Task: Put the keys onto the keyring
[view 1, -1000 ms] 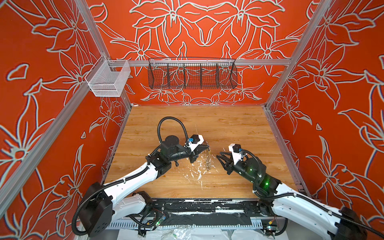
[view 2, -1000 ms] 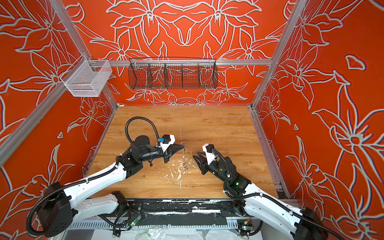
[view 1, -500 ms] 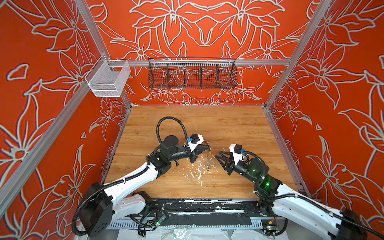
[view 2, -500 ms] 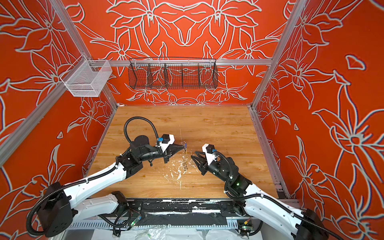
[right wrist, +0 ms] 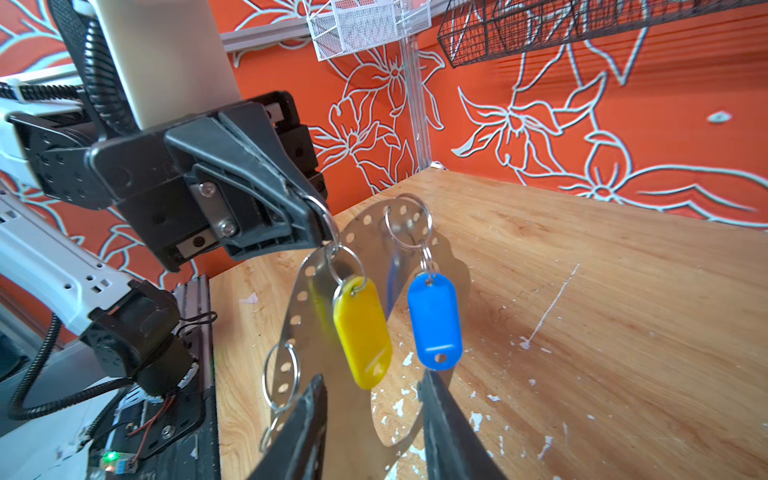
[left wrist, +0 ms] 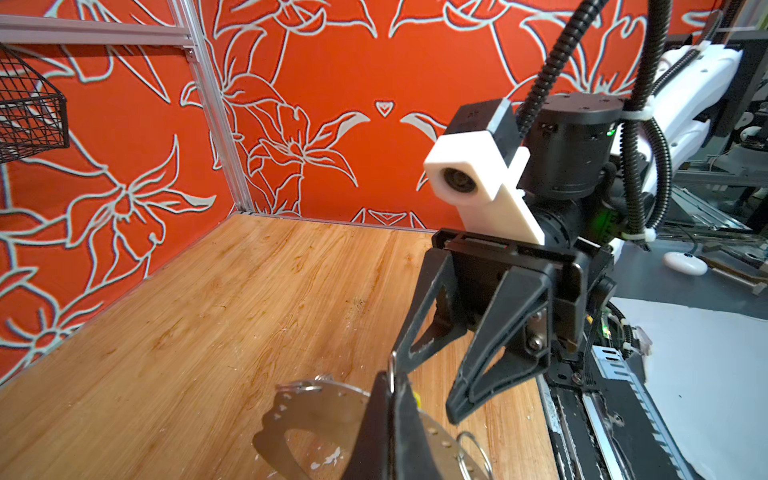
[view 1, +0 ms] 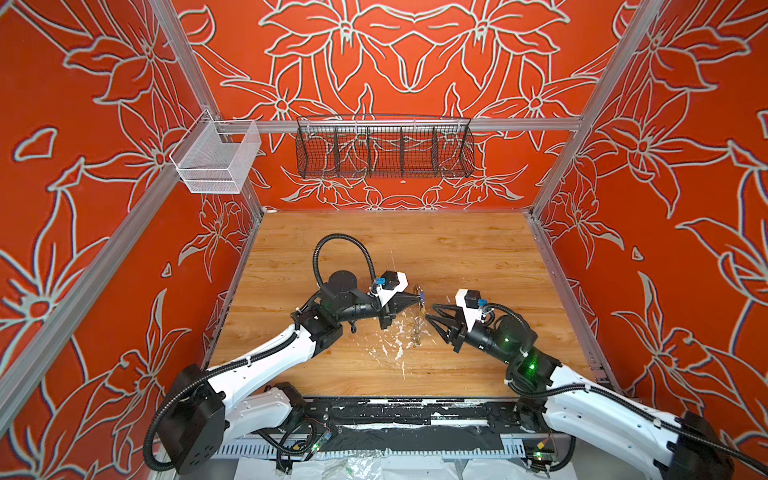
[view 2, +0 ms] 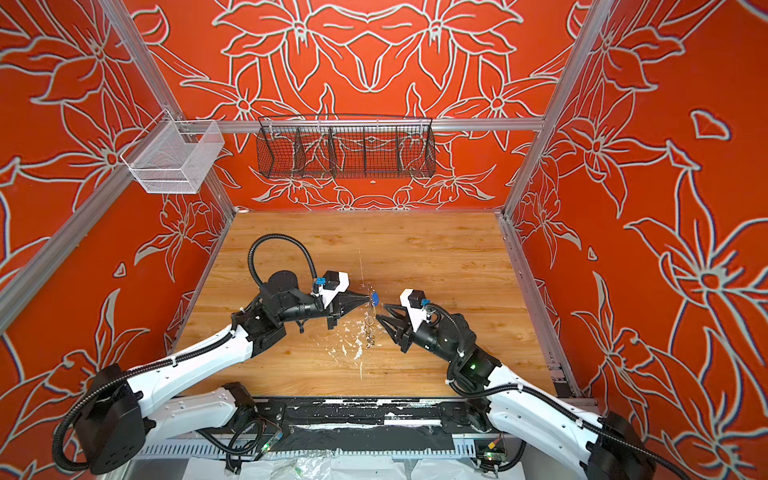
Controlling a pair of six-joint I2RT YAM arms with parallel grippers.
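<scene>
Looks basically done to me: the yellow tag (right wrist: 362, 332) and blue tag (right wrist: 434, 321) both hang off split rings on the keyring (right wrist: 374, 249), which the left gripper (right wrist: 320, 226) pinches shut above the table (right wrist: 582, 311), while the right gripper (right wrist: 374, 415) sits empty, jaws apart.

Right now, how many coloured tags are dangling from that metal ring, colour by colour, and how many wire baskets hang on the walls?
Yellow tags: 1
Blue tags: 1
White wire baskets: 1
Black wire baskets: 1
Total: 4
Both tags hang from small split rings on the keyring, which the left gripper holds up.
</scene>
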